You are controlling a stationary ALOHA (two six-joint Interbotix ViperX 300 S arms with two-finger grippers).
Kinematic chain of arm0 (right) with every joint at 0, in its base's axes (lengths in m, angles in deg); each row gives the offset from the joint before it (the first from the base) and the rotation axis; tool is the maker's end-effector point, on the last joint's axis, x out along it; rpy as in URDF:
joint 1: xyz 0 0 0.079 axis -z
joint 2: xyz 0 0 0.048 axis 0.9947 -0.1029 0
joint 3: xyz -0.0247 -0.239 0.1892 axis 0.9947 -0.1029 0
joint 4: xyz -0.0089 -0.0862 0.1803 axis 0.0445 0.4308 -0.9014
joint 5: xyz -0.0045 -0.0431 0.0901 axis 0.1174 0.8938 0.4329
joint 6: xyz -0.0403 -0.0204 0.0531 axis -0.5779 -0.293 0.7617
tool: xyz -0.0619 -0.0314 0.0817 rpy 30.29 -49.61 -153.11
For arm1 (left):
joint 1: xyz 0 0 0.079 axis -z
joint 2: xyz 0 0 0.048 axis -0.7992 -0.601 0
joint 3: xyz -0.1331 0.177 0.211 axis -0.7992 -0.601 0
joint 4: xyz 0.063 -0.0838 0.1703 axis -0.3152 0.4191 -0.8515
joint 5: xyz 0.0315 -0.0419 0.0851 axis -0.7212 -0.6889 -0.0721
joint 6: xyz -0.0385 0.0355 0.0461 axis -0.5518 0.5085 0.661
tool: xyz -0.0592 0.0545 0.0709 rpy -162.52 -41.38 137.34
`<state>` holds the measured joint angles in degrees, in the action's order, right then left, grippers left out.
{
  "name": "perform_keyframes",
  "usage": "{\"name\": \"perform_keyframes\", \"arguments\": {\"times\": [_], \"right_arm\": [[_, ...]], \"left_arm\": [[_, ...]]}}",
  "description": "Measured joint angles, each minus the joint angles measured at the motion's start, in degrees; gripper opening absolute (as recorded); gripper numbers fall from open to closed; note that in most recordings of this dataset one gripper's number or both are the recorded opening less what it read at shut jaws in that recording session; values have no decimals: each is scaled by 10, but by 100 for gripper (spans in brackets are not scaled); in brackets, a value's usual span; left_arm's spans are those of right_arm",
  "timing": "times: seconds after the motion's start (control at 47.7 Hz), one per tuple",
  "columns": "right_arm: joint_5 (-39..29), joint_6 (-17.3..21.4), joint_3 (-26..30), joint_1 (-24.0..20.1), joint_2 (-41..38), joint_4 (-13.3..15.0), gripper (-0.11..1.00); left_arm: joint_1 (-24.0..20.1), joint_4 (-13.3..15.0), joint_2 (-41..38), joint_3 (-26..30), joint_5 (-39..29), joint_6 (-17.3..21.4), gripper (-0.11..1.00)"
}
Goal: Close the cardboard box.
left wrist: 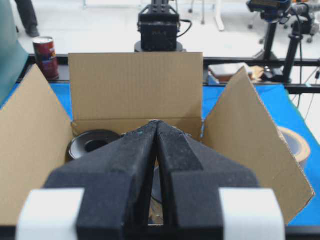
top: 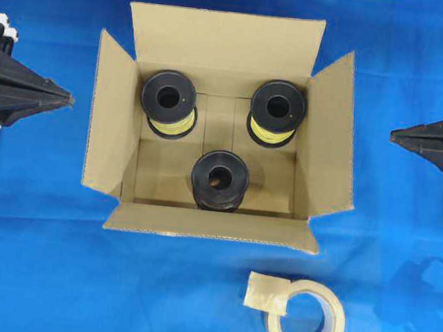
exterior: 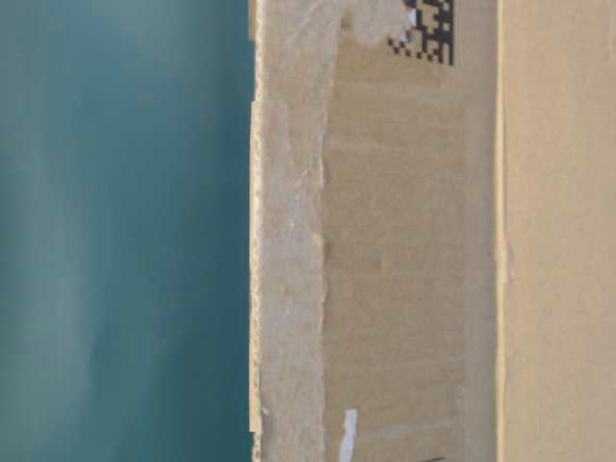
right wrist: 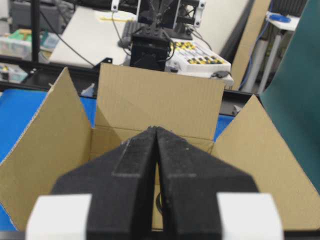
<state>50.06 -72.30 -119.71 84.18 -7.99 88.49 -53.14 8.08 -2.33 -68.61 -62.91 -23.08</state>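
One cardboard box (top: 224, 127) is sitting mid-desk with all four flaps standing open. Three spools are resting inside it: two wound with yellow (top: 168, 101) (top: 276, 111) toward its far wall and one dark spool (top: 220, 180) toward its near wall. One tape roll (top: 306, 318) is lying near the box's front right corner. Two pincers, left (top: 71, 99) and right (top: 392, 136), are waiting either side of the box, each pressed narrow and holding nothing. A blue cloth (top: 30, 257) is covering the desk; lab clutter is showing beyond the box
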Motion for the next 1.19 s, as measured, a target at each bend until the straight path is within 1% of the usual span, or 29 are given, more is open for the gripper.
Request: {"name": "perform_keyframes", "arguments": {"times": [0.084,0.168,0.294,0.335,0.482,0.608,0.671,0.86,1.048,1.195], "right_arm": [[-11,2,1,0,2,0,0],[-47,3,1,1,5,-1,0],[-104,4,1,8,17,-4,0],[-124,4,1,11,19,-7,0],[-175,3,1,17,21,-14,0],[-194,4,-11,22,17,-15,0],[-195,3,-25,25,10,-14,0],[-181,4,-48,27,-35,-20,0],[-125,4,-61,27,-104,-28,0],[-92,4,-61,27,-137,-30,0]], "left_arm": [[0,10,4,0,-12,5,0],[0,15,13,0,-32,4,0],[0,16,32,-3,-76,4,0],[0,17,40,-4,-103,1,0],[0,18,54,-20,-165,-3,0],[0,18,50,-42,-179,-4,0],[0,19,41,-52,-180,-4,0],[0,20,4,-67,-177,-25,0],[-1,20,-29,-76,-154,-31,0],[0,20,-47,-77,-123,-31,0]]}}
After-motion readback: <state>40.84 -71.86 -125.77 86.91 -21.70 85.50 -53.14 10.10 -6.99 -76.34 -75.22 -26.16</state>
